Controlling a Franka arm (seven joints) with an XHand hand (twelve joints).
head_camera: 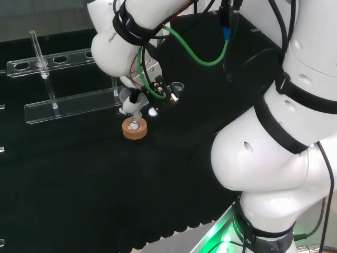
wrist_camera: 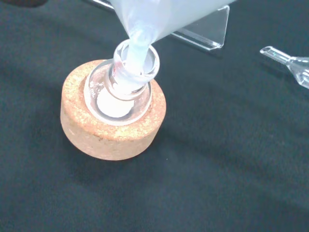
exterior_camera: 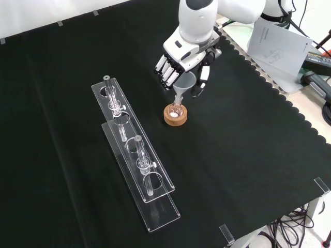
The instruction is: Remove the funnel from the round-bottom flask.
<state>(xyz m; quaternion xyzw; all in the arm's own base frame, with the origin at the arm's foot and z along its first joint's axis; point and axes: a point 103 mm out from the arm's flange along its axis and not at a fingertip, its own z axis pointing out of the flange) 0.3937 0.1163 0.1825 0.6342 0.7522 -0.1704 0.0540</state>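
On the black cloth [exterior_camera: 248, 150] of the bench, the white arm [exterior_camera: 199, 20] reaches down from the top of the front view, its black and white hand [exterior_camera: 181, 59] poised over the ware near the middle. To the left in that view, a long clear rack [exterior_camera: 155, 196] lies on the cloth, with glass tubes [exterior_camera: 139, 155] standing upright in its holes. A cork ring [exterior_camera: 175, 115] sits well apart from the rack, directly beneath the hand. Cradled in the ring is a small round-bottom flask [wrist_camera: 118, 99] of clear glass, upright, with something white at its bottom. A funnel [exterior_camera: 184, 82] rests in the flask, its stem [wrist_camera: 137, 46] passing down through the neck, as the wrist view shows at close range. The hand's fingers [exterior_camera: 166, 72] curl down on one side of the funnel's cone and the thumb [exterior_camera: 201, 77] on the other, bracketing it closely; whether they actually touch it cannot be told. In the wrist view, a separate piece of clear glass [wrist_camera: 289, 63] lies on the cloth beyond the ring.
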